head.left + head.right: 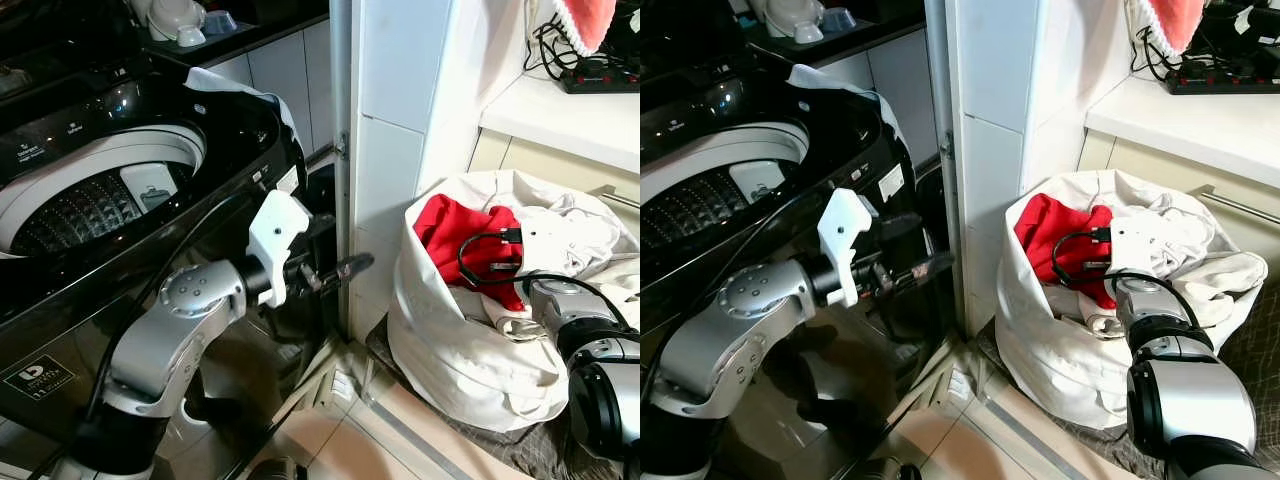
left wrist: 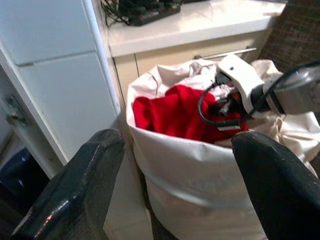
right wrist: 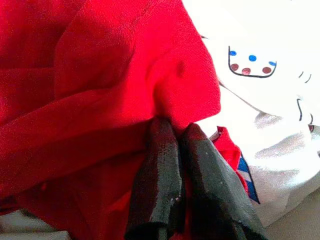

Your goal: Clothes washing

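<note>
Right wrist view, right gripper [image 3: 172, 131] pinching red garment [image 3: 90, 100], left gripper [image 2: 175, 165] spread, washer label [image 1: 40, 375] seemingly unreadable.

My right gripper [image 3: 172, 132]: black fingers [image 3: 160, 175], pinched on bright red garment [image 3: 85, 75]. My left gripper [image 2: 175, 165]: black too. Laundry bag [image 1: 470, 350]: off-white. White cloth [image 3: 265, 60] beside red: blue and dull red dots, thin black lines. Washing machine [image 1: 90, 150]: glossy black, white ring, grey drum. My arms: silver, white wrist housings. Cabinet [image 1: 400, 100]: white.
</note>
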You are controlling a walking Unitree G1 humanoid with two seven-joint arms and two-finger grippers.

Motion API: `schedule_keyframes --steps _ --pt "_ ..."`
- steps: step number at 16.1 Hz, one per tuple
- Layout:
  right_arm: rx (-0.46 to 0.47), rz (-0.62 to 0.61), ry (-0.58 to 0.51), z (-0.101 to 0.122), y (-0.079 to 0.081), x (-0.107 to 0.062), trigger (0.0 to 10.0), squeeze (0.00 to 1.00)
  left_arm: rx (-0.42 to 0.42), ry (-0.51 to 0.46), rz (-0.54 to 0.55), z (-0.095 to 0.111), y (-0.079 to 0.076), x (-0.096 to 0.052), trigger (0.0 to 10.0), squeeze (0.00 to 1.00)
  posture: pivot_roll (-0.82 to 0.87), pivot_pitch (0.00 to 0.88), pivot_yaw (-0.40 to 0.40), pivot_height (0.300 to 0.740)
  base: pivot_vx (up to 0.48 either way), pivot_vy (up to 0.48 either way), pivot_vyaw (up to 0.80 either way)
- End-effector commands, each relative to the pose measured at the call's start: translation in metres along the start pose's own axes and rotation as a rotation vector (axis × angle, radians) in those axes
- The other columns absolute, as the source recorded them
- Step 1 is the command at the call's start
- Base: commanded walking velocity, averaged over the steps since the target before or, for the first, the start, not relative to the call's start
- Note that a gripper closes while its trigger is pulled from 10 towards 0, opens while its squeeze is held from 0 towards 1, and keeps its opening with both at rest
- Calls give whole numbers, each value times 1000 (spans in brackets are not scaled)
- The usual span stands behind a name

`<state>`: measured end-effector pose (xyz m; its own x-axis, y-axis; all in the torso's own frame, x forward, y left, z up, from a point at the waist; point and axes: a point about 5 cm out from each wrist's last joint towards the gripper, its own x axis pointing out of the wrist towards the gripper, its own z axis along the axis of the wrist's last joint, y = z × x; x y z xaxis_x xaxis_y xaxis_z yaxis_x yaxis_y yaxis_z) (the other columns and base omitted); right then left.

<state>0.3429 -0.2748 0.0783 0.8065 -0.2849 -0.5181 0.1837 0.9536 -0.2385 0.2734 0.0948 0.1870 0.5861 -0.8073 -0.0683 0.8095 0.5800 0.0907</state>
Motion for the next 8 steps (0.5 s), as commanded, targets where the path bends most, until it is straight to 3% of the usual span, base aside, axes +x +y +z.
schedule_keyframes --steps 1,3,8 --pt "7 -22 -31 7 -6 0 0 0 6 -15 52 2 9 -1 10000 0 146 0 104 740 0 0 0" --pt "19 -30 -49 11 -9 -1 0 0 -11 -37 71 3 12 2 10000 0 132 0 106 740 0 0 0" --pt "112 15 -237 51 -16 -6 0 0 -16 -69 224 0 27 7 10000 0 76 0 100 740 0 0 0"
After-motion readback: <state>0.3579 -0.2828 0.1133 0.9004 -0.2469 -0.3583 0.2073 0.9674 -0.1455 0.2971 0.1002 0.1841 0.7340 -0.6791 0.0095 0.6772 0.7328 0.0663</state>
